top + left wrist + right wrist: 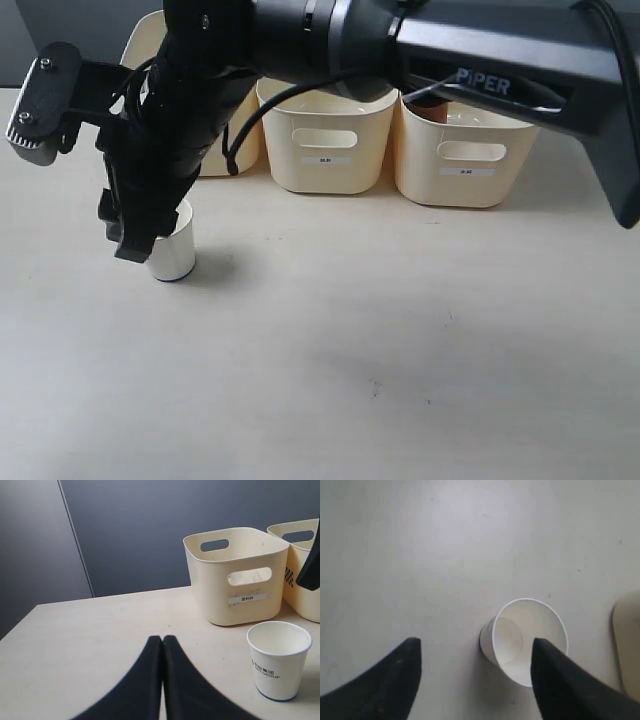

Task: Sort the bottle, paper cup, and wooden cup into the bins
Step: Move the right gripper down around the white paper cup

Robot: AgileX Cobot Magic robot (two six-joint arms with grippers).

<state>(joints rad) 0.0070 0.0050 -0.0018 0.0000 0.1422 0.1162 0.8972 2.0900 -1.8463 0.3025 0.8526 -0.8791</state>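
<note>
Right tool (475, 667) spread wide, gripping nothing, reaching across the table (400, 380) toward its left side and hanging over the paper cup (172, 250). Seen in the right wrist view, one dark finger (560, 680) just beside the cup's rim, the other well apart from it, with the cup's open mouth (530, 640) off-centre in the gap. Black arm and cabling directly in front of the leftmost bin (150, 50) in the exterior view, hiding most of it.

Left tool (162, 680) clenched, both fingers pressed together with nothing between them, low over the table near its left edge. Paper cup (278, 660) upright and apart from that tool, dark print on its side, blue line at its base.

Behind the cup, along the far edge of the table, three cream bins in a row: leftmost bin (237, 575) with oval handle cut-outs and a small white label, middle bin (325, 135) just beside it, right bin (465, 155) next along. Cup standing on bare table in front of the leftmost bin, not touching it. A brown object (432, 110) just visible at the right bin's rim, under the arm; too hidden to identify. Dark wall behind the bins.
</note>
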